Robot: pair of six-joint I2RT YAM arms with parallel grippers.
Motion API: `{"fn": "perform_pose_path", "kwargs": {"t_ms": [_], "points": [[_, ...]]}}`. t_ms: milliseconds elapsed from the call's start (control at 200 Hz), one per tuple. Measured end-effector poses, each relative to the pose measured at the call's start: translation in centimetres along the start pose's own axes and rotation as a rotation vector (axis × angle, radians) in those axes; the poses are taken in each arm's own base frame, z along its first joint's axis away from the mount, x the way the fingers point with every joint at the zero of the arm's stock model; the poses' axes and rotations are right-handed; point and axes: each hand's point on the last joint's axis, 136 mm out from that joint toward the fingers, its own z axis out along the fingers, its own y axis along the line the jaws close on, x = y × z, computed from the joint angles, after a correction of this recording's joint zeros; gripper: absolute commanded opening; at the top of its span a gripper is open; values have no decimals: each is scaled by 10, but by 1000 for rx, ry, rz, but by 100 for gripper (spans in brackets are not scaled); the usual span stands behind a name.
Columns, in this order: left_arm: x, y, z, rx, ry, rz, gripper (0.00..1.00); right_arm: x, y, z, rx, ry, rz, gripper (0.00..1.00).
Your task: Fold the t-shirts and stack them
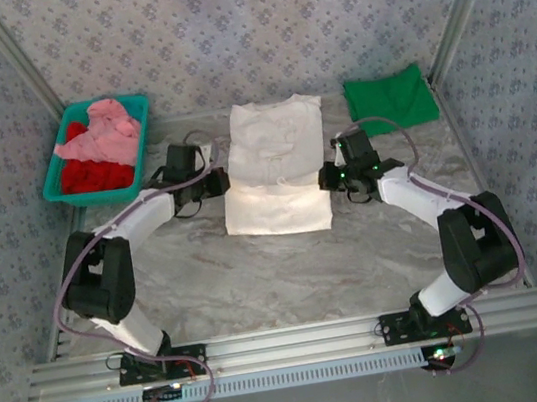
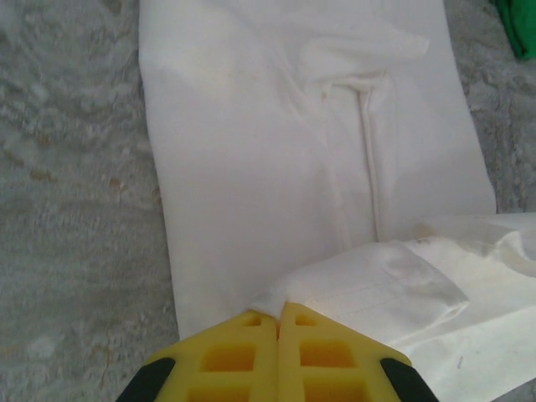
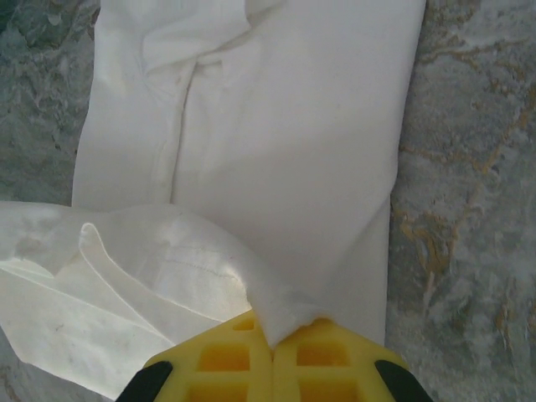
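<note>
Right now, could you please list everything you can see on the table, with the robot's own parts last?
cream-white t-shirt: one, cream-white, centre of the table, partly folded.
green t-shirt: one, green, folded, far right corner.
basket: one, teal, far left corner.
pink cloth: one bundle, pink, far end of the basket.
red cloth: one bundle, red, near end of the basket.
table: one, grey marbled.
left arm and right arm: two, black and white, near edge.
left tool: one, yellow, shut on the cream-white t-shirt's left edge.
right tool: one, yellow, shut on its right edge.
</note>
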Motion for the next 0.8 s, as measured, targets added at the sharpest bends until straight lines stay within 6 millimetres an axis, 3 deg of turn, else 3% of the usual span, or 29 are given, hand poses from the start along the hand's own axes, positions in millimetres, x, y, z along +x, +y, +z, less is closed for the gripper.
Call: {"fn": "perform_pose_path", "kwargs": {"t_ms": [180, 210, 240, 305, 380, 430, 500, 565, 635, 720, 799], "points": [[-25, 0, 14, 11, -18, 17, 0, -26, -1, 11, -5, -22, 8, 0], [-31, 1, 18, 13, -22, 23, 11, -31, -2, 14, -7, -24, 13, 0], [-37, 2, 23, 16, -26, 30, 26, -38, -4, 18, -8, -26, 17, 7], [-56, 6, 36, 19, -38, 41, 36, -58, -8, 31, -13, -29, 28, 25], [-86, 16, 50, 19, -71, 44, 64, -87, -15, 47, -8, -38, 47, 46], [-101, 23, 54, 20, -89, 38, 66, -107, -23, 54, 2, -52, 72, 58], [-110, 34, 50, 10, -106, 21, 64, -121, -35, 53, 17, -70, 79, 64], [-112, 38, 37, -4, -131, 15, 65, -122, -41, 45, 33, -74, 83, 64], [-95, 36, 18, -18, -138, 14, 64, -111, -39, 33, 41, -73, 68, 60], [-63, 18, -5, -13, -127, 28, 60, -81, -24, 14, 20, -62, 31, 51], [-35, -3, -16, 14, -109, 40, 50, -45, -1, 1, -14, -36, -34, 33]]}}
